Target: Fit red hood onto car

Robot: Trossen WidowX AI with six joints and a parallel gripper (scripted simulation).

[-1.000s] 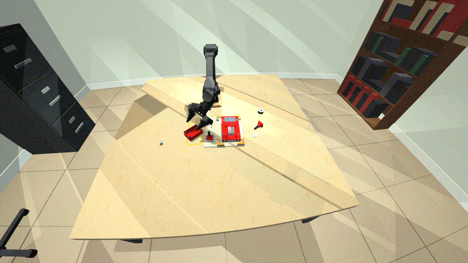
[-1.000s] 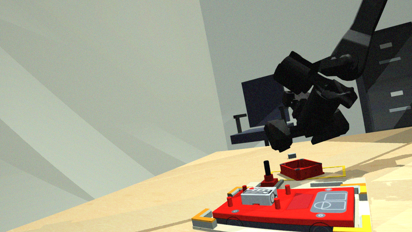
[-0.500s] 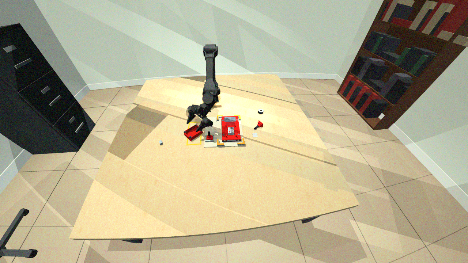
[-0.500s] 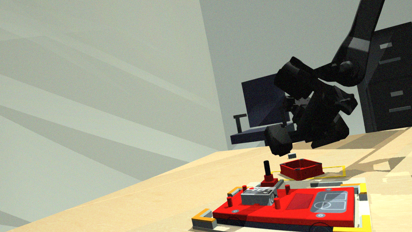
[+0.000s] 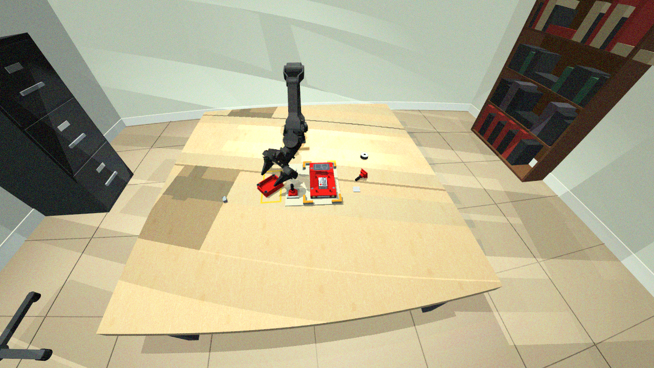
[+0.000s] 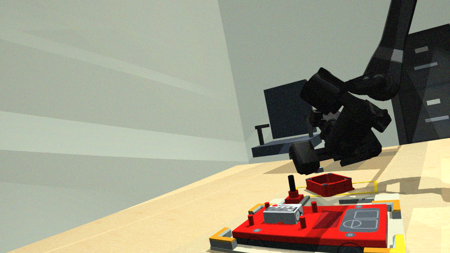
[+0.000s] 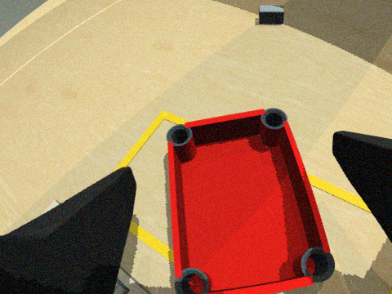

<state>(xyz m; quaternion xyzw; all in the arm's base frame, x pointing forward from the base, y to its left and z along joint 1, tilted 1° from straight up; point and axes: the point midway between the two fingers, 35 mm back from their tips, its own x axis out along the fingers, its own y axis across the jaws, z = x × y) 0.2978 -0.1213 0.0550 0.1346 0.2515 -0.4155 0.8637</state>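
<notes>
The red hood [image 5: 270, 184] [image 6: 328, 183] [image 7: 240, 207] lies with its hollow side up on the table, askew across a yellow marked rectangle [image 5: 270, 200] [image 6: 365, 182] [image 7: 147, 136]. Its corner bosses with holes show in the wrist view. My gripper [image 5: 276, 173] [image 6: 327, 162] [image 7: 234, 159] is open and empty, a little above the hood, with one finger to each side of it. The red chassis [image 5: 315, 188] [image 6: 314, 225] sits in its jig [image 5: 336, 197] [image 6: 222, 234] to the right. The grey engine block [image 6: 281, 213] is on the deck, with short red pegs [image 6: 302, 221] around it.
A small red stand with a black post [image 5: 292, 189] [image 6: 292, 188] sits between the hood and the jig. A small grey block [image 5: 224, 198] [image 7: 271, 13] lies left of the hood. A red-and-black part [image 5: 361, 174], a wheel [image 5: 364, 156] and a grey tile [image 5: 356, 188] lie right of the jig.
</notes>
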